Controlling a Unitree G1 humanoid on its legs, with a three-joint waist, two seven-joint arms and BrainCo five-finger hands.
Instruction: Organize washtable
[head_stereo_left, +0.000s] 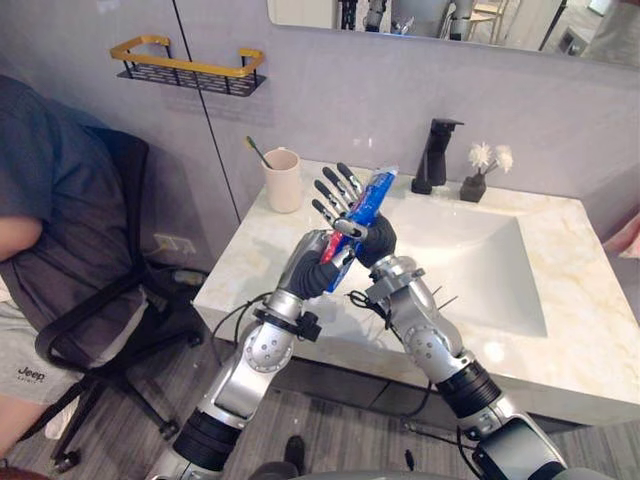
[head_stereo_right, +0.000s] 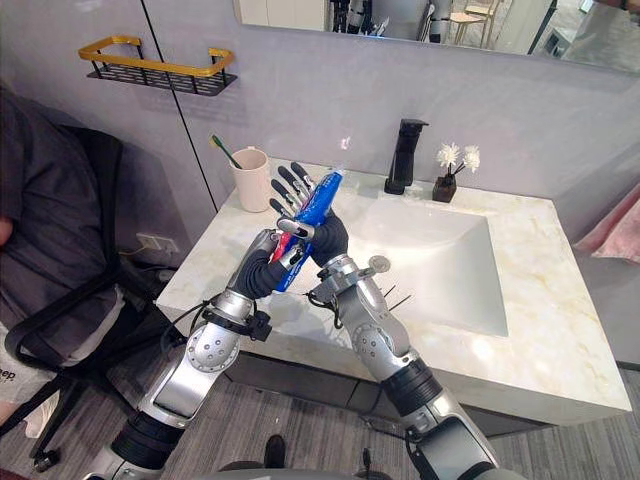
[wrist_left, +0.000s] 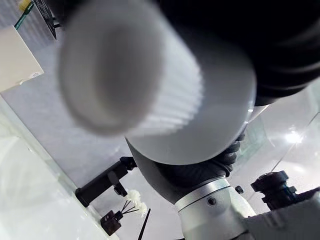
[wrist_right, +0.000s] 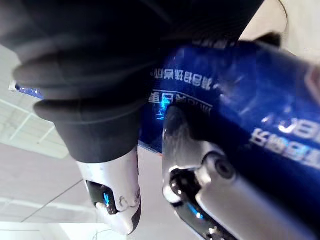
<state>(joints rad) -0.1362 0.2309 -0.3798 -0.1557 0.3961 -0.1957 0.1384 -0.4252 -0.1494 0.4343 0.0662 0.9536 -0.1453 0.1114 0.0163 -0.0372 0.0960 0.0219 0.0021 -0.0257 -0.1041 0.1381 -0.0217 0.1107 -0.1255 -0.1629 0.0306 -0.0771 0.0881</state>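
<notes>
Toothpaste tube (head_stereo_left: 371, 195) up in the air, blue with a red patch low down, slanting above the near left part of the marble desk (head_stereo_left: 250, 272) and touching none of it. Both hands are on it! The right hand (head_stereo_left: 374, 238) comes in from the near right and takes the middle of the tube: its fingers (head_stereo_left: 329, 184) are straight and fanned wide behind the tube, pointing up and to the left, while the thumb lies across the front and pinches the tube against them. In the right wrist view the blue tube sits right under that thumb.

The left hand (head_stereo_left: 310, 268) comes up from the near left and meets the tube's lower end, with its dark ribbed back turned to the camera. Whether it grips or only touches, I cannot tell. The left wrist view has the tube's white ribbed cap (wrist_left: 131, 75) very close to the lens.

On the desk, a pale cup (head_stereo_left: 283, 180) stands at the far left corner, a green toothbrush (head_stereo_left: 256, 150) leaning in it. The white sink (head_stereo_left: 470, 262) lies to the right of the hands. At the far edge behind it stands a black tap (head_stereo_left: 437, 152), and just to its right a small dark pot of white flowers (head_stereo_left: 480, 176).

On the wall at far left hangs a black shelf with a gold rail (head_stereo_left: 186, 64). A person (head_stereo_left: 45, 190) sits on a black office chair (head_stereo_left: 110, 300) at the left.
</notes>
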